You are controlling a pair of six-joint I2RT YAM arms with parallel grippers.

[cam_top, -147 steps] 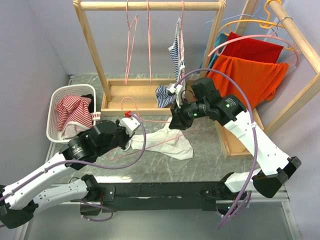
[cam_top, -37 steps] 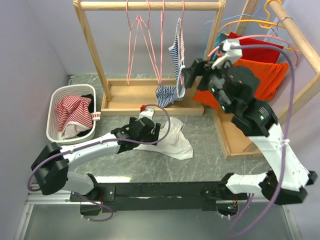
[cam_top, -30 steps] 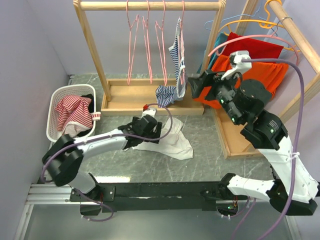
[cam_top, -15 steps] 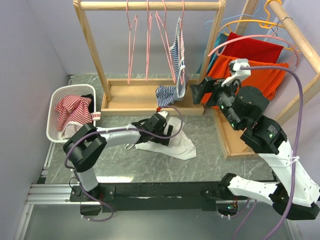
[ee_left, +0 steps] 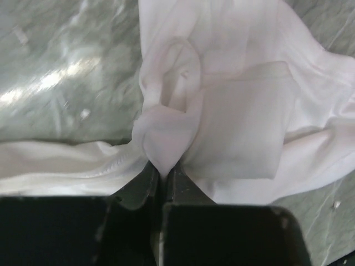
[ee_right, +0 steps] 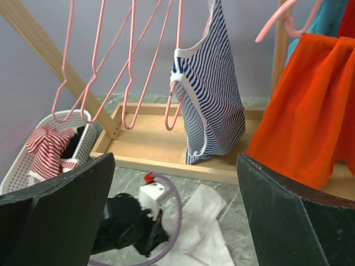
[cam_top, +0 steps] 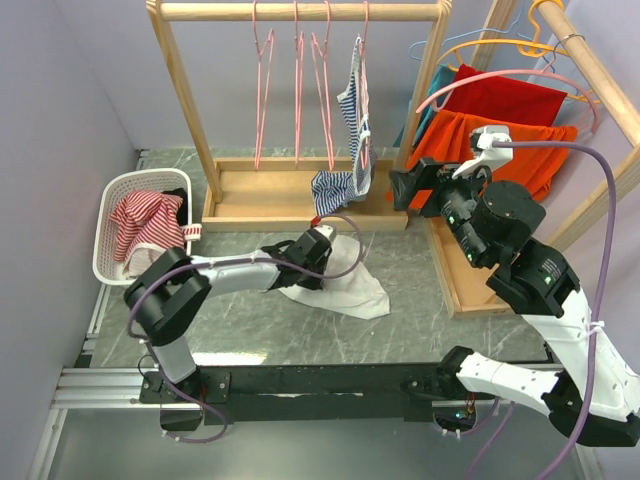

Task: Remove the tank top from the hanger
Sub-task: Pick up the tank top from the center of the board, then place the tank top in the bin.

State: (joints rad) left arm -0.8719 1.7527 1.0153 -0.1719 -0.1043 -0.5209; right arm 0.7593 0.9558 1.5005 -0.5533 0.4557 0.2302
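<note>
The left fingers [ee_left: 140, 191] are pressed together on a bunched fold of the white tank top [ee_left: 238, 133], pinching the cloth right at their tips. That grip probably serves to lift or drag the garment, which lies crumpled on the desk [cam_top: 250, 320] just in front of the wooden rack [cam_top: 210, 11] and free of any hanger. From the pinch the left wrist points down at the desk. The left arm runs low and almost flat, reaching from its base toward the foot of the rack.

The right fingers [ee_right: 61, 210] are spread wide with nothing between them. They face the blue striped tank top [ee_right: 213, 94], which hangs from a pink hanger [ee_right: 179, 33] at the right end of the rack's bar. They stand well apart from it, which looks like waiting or lining up, not grasping. Behind them the right arm is raised high, its elbow bent, the wrist aimed across at the rack. A white basket [cam_top: 101, 235] of clothes sits left of the rack, and orange cloth [cam_top: 500, 150] hangs to its right.
</note>
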